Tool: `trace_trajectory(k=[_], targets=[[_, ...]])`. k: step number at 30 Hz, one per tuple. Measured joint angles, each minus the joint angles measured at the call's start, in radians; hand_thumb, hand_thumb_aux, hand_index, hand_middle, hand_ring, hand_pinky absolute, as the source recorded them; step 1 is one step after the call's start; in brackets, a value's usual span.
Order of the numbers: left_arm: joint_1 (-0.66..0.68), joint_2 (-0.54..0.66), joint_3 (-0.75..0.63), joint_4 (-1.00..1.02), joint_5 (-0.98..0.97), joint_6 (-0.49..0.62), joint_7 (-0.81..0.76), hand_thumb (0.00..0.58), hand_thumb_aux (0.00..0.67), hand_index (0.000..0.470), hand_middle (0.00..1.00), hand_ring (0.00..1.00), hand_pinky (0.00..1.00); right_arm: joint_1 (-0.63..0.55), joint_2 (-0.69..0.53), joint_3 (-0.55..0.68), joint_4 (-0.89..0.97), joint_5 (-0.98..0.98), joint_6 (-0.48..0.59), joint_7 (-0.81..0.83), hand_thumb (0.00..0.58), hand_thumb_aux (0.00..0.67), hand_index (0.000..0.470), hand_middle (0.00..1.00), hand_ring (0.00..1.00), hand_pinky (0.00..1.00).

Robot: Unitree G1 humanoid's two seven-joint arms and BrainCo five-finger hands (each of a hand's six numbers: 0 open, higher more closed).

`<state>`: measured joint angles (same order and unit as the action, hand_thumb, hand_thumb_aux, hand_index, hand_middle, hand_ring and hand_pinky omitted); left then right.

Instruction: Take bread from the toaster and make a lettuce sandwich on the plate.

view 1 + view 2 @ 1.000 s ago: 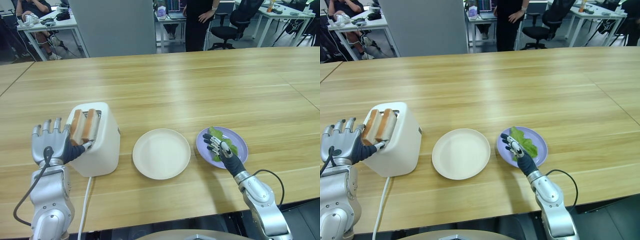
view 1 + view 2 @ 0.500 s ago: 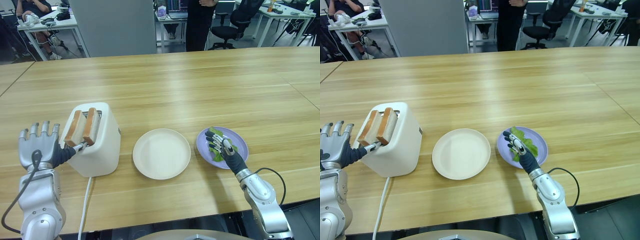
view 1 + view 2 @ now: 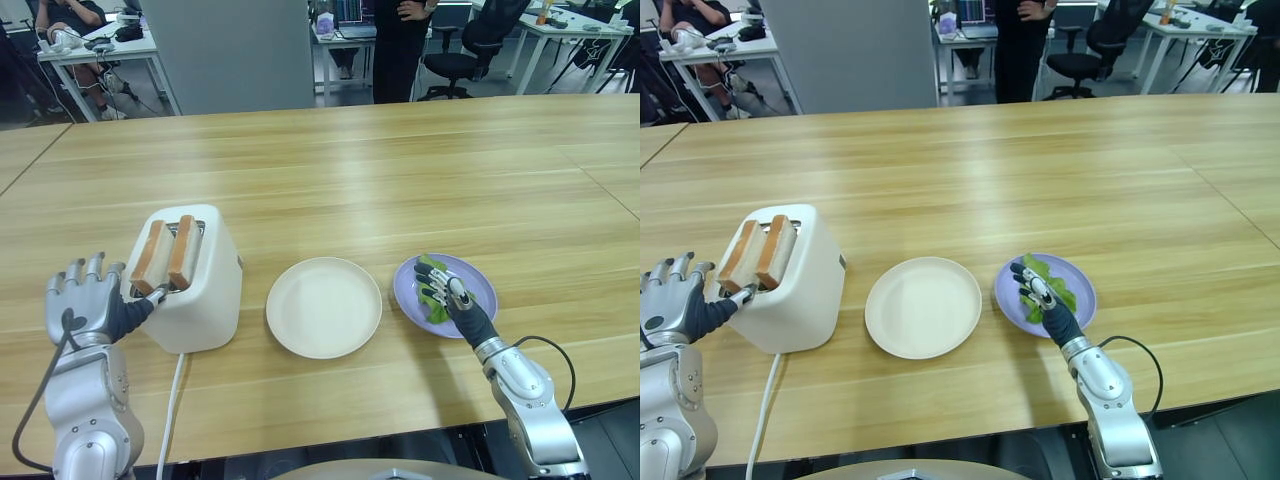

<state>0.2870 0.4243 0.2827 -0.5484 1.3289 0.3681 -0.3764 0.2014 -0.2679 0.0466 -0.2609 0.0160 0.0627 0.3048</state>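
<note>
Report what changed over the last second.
The left hand drew back from the toaster, leftward and nearer the robot, open and empty. The right hand barely shifted and remains over the lettuce on the purple plate. The bread slices, toaster and white plate stayed put.

Paired head-mounted eyes, angled down over the same table (image 3: pixel 400 160).

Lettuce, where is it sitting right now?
In the left eye view the lettuce lies on the purple plate on the robot's right side, just right of the empty cream plate, with the right hand over its near edge.
</note>
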Motion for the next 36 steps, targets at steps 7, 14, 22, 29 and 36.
trace_trajectory(k=[7, 14, 22, 29, 36], targets=[[-0.031, -0.008, -0.027, 0.028, -0.004, 0.010, 0.036, 0.580, 0.670, 0.460, 0.00, 0.00, 0.00, -0.002, 0.000, -0.009, 0.019, -0.001, -0.016, -0.001, 0.000, 0.000, 0.000, 0.00, 0.00, 0.00], [-0.122, -0.052, -0.056, 0.059, -0.059, 0.026, 0.085, 0.580, 0.670, 0.460, 0.80, 0.80, 0.80, 0.000, 0.011, -0.008, 0.040, -0.003, -0.036, -0.016, 0.000, 0.000, 0.000, 0.00, 0.00, 0.00], [-0.361, -0.164, 0.023, 0.069, -0.310, 0.016, 0.350, 0.580, 0.670, 0.460, 1.00, 1.00, 1.00, 0.001, 0.012, -0.008, 0.048, -0.003, -0.050, -0.021, 0.000, 0.000, 0.000, 0.00, 0.00, 0.00], [-0.465, -0.230, 0.091, 0.135, -0.537, -0.082, 0.606, 0.580, 0.670, 0.460, 1.00, 1.00, 1.00, 0.001, 0.009, -0.019, 0.069, -0.003, -0.058, -0.026, 0.000, 0.000, 0.000, 0.00, 0.00, 0.00], [-0.630, -0.307, 0.165, 0.215, -0.973, -0.270, 0.668, 0.580, 0.670, 0.460, 1.00, 1.00, 1.00, 0.001, 0.010, -0.025, 0.076, -0.003, -0.065, -0.040, 0.000, 0.000, 0.000, 0.00, 0.00, 0.00]])
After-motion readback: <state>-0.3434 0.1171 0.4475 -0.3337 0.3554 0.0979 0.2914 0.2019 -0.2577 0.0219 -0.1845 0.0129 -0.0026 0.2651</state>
